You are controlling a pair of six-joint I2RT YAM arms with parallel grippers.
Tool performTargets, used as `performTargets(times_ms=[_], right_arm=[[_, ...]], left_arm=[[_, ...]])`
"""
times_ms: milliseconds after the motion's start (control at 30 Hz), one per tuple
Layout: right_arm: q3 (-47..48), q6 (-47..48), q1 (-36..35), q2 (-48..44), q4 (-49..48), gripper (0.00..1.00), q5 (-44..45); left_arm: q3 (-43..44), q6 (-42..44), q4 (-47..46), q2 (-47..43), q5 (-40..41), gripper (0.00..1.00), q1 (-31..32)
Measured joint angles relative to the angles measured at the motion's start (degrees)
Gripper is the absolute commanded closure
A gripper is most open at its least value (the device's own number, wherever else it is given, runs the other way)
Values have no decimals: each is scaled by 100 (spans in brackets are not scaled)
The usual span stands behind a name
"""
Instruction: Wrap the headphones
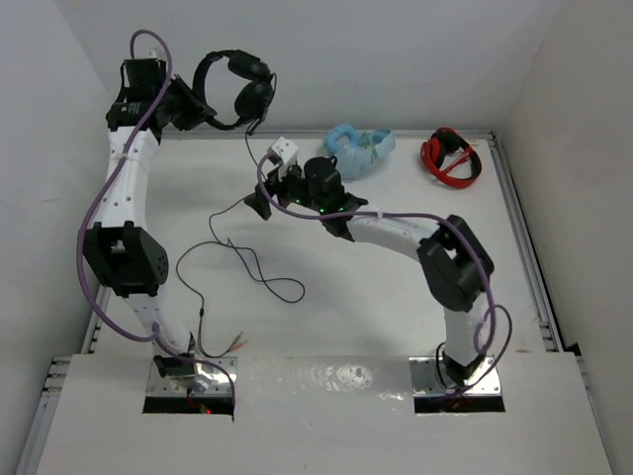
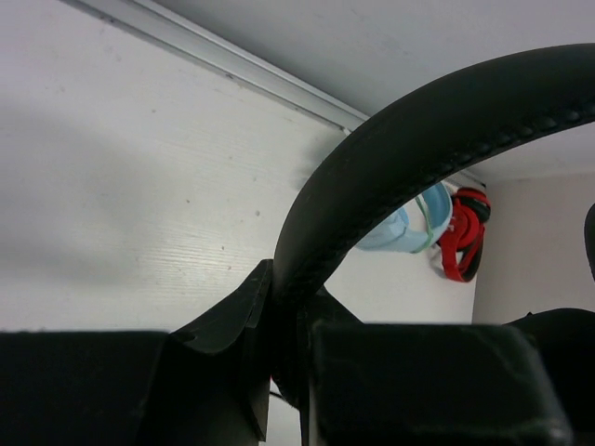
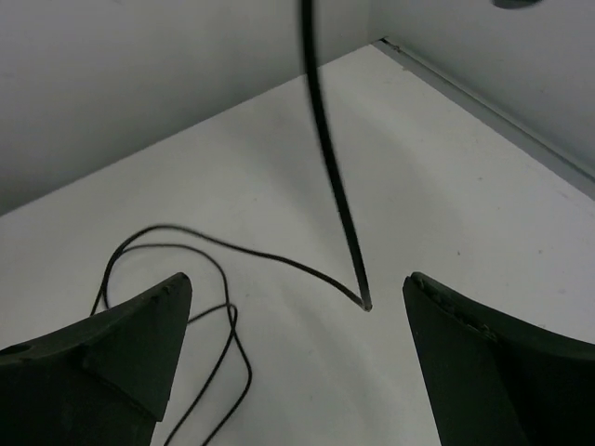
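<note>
Cable [image 3: 335,186] hangs ahead of right jaws, loops across mid-table; blue headphones [image 1: 361,148], red headphones [image 1: 452,158] line far edge.

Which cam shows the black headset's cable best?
Top external: the cable runs in full from the raised headset down to the plugs on the table. Right wrist catches only a stretch hanging before the open right claw, plus loops. Left wrist shows mostly headband.

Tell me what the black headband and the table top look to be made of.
Headband: probably leatherette or soft plastic, matte black; a stitch-like line runs along its edge. Table top: likely white-painted wood or laminate, matte; faint grain lines and small specks show.
</note>
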State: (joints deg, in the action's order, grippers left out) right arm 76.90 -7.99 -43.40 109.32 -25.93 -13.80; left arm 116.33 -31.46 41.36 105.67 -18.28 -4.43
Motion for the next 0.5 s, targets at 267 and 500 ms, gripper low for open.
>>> performTargets(times_ms=[267, 500], right_arm=[[916, -1215, 70, 1512, -1196, 48, 1335], [1281, -1484, 111, 1845, -1198, 100, 1821]], left_arm=[[66, -181, 199, 195, 269, 100, 37], [33, -85, 125, 240, 448, 100, 72]])
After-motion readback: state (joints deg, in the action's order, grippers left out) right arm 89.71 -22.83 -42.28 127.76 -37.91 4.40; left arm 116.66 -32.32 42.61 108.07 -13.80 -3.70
